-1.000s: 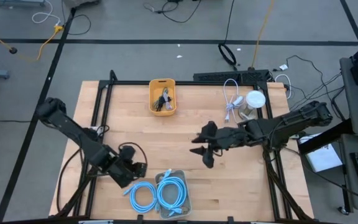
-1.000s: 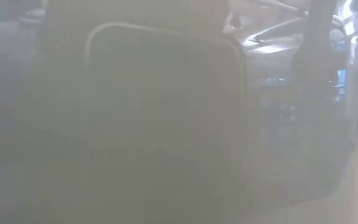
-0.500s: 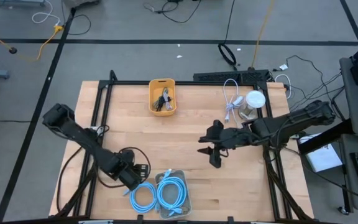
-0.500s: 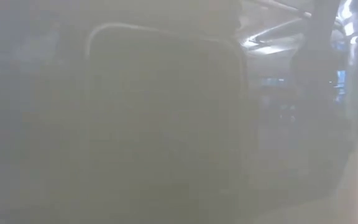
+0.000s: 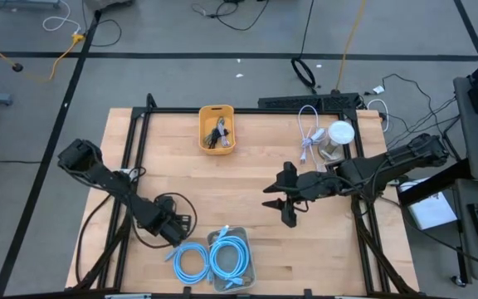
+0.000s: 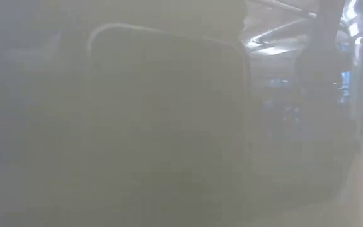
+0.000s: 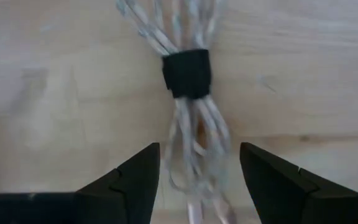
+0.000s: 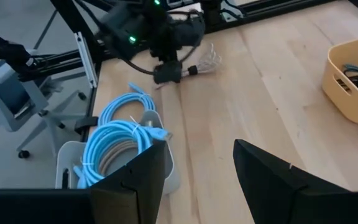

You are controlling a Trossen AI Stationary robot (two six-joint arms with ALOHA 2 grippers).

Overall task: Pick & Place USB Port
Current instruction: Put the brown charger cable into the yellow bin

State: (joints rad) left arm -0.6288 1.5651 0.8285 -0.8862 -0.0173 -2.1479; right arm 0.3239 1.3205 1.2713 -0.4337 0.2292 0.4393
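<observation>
A bundle of pale, clear-sheathed cable (image 7: pixel 191 124), tied with a black strap (image 7: pixel 186 73), lies flat on the wooden table near its near-left part. My left gripper (image 7: pixel 197 180) (image 5: pixel 175 226) is low over it and open. One finger stands on each side of the bundle's loops without touching them. The right wrist view shows that gripper (image 8: pixel 166 71) with the loops (image 8: pixel 207 59) sticking out past it. My right gripper (image 8: pixel 197 180) (image 5: pixel 285 206) hangs open above the table's middle-right and holds nothing. The low view is fogged over by something close to the lens.
Coiled blue cables lie in a grey tray (image 5: pixel 229 256) (image 8: pixel 114 146), with another blue coil (image 5: pixel 191 262) beside it, just near-right of my left gripper. A yellow bin (image 5: pixel 217 129) with dark cables stands at the far middle. A white cable (image 5: pixel 309 133) and a white round thing (image 5: pixel 339 134) sit at the far right.
My left gripper has sunk toward the table beside the blue coils as its arm swung slightly. My right gripper has drawn back a little toward the table's right edge, still open.
</observation>
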